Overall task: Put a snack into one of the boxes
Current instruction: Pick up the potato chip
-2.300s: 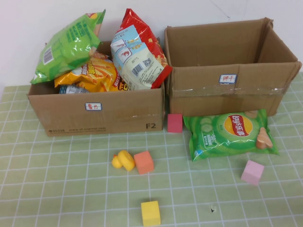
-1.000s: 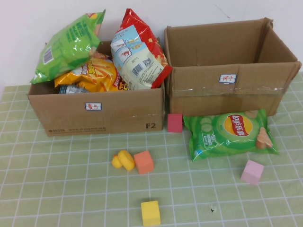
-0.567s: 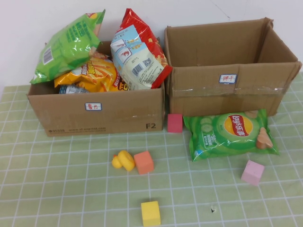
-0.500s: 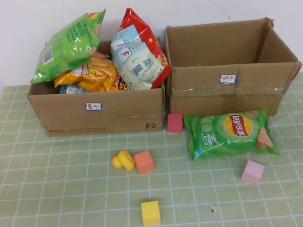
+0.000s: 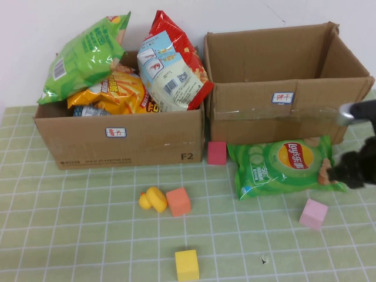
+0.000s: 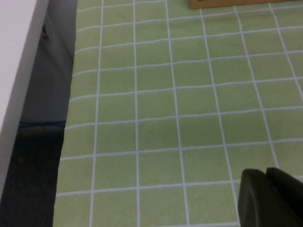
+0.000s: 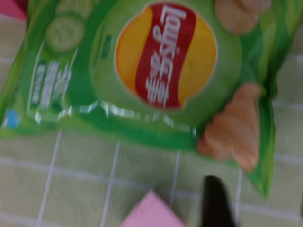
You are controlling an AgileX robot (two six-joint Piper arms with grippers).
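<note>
Green chip bag (image 5: 286, 165), apparently beside right gripper (image 5: 352, 169).

chip bag (image 5: 284, 166): green, red-and-yellow logo
tabletop (image 5: 88, 235): pale green, white grid
boxes (image 5: 126, 141): brown cardboard
cubes: pink (image 5: 313, 214), orange (image 5: 178, 201), yellow (image 5: 187, 265)
right pincer (image 5: 352, 169): black
left pincer (image 6: 270, 198): black

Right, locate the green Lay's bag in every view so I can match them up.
High view: the green Lay's bag lies flat on the mat before the right box; the right gripper is at its right end.
Left wrist view: not in it; only mat and the left gripper.
Right wrist view: fills the frame.
Shared landmark: pink cube.
</note>
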